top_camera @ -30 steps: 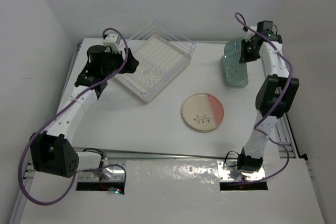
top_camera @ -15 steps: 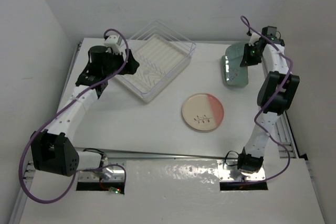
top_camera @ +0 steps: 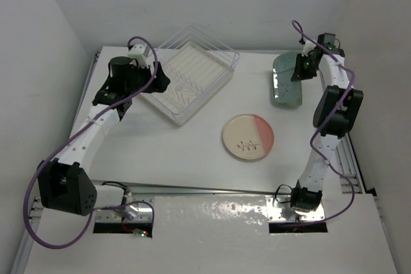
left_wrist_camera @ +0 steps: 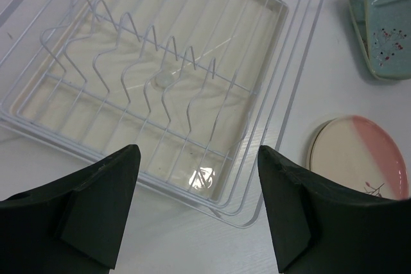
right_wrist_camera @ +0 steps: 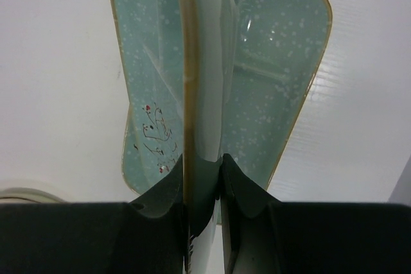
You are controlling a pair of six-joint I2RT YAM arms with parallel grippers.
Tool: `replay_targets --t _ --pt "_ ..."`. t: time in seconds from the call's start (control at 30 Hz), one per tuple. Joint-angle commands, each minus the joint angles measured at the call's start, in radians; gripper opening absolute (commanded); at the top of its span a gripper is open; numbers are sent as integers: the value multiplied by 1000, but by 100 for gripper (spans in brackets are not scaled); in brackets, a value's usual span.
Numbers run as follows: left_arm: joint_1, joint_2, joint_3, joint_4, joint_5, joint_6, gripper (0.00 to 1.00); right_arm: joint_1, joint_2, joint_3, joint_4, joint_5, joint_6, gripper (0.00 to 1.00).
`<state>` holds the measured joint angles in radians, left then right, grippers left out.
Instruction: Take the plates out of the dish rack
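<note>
The right claw (right_wrist_camera: 196, 170) is clamped on the rim of a mint plate (right_wrist_camera: 187, 62), held on edge over a second mint plate (right_wrist_camera: 276, 75) that seems to lie flat on the desk (right_wrist_camera: 58, 62), at its far right. The pink plate (top_camera: 248, 137) lies mid-desk. The left claw (left_wrist_camera: 196, 178), fingers apart, hovers over the rack's (left_wrist_camera: 297, 75) edge.

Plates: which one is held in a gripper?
The mint-green plate seen edge-on, pinched at its rim by the right gripper; the other mint-green plate beneath and the round cream-and-pink plate lie free.
</note>
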<state>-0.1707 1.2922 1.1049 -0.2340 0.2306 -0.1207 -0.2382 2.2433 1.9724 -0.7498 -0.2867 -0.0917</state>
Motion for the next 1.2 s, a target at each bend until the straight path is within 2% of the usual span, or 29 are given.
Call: replay_targets --t 0.0,0.13,0.3,0.43,0.6,1.03,1.17 --pt "-4 -13 -2 10 -5 -7 72 8 -19 31 70 -66 39 0" --pt "-4 -11 -5 10 -5 -7 72 4 -16 -18 108 -89 117 0" --pt "-4 -13 -17 16 -5 -8 72 2 -7 -32 113 -101 138 0" --pt "-4 -13 -25 24 -10 -8 72 2 -36 -84 168 -78 233 0" --pt "-4 -16 -39 32 -4 -7 72 2 -123 -227 340 -78 415 0" --pt "-4 -30 -60 47 3 1 72 2 -303 -581 707 -20 745 0" --pt "-4 -36 -62 50 1 3 72 0 -312 -627 785 -28 837 0"
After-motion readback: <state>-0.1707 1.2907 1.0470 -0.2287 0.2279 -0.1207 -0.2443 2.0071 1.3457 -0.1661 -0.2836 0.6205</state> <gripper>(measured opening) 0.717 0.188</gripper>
